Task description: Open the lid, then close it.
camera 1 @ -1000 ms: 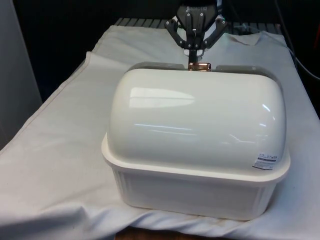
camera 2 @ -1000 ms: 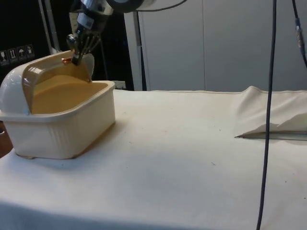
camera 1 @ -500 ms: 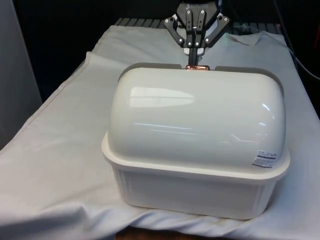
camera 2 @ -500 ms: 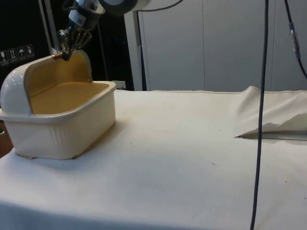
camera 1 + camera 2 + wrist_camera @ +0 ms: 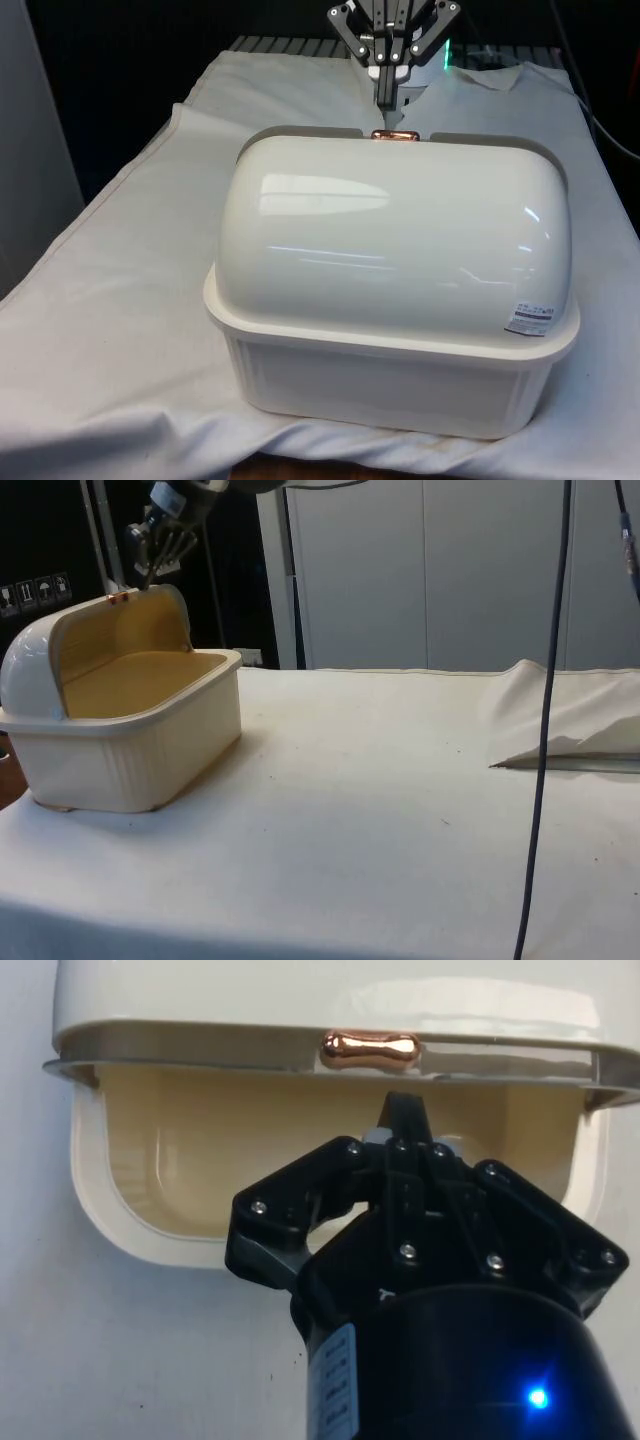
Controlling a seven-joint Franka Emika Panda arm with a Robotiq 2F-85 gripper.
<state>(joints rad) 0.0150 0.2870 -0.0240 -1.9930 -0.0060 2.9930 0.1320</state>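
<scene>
one cream bread box [image 5: 395,330] sits on the white cloth [image 5: 120,300] at the table's near end, its domed back facing the front view and hiding the inside. one roll-top lid [image 5: 40,645] is rolled back, the tub open. one copper knob [image 5: 368,1048] rides the lid's top edge. one gripper [image 5: 148,572] hangs just above the knob, apart from it, fingers pinched together on nothing. a black cable [image 5: 545,720] hangs across the side view.

Cream bread box [image 5: 390,290] (copper, seemingly, handle [image 5: 369,1048]).
</scene>
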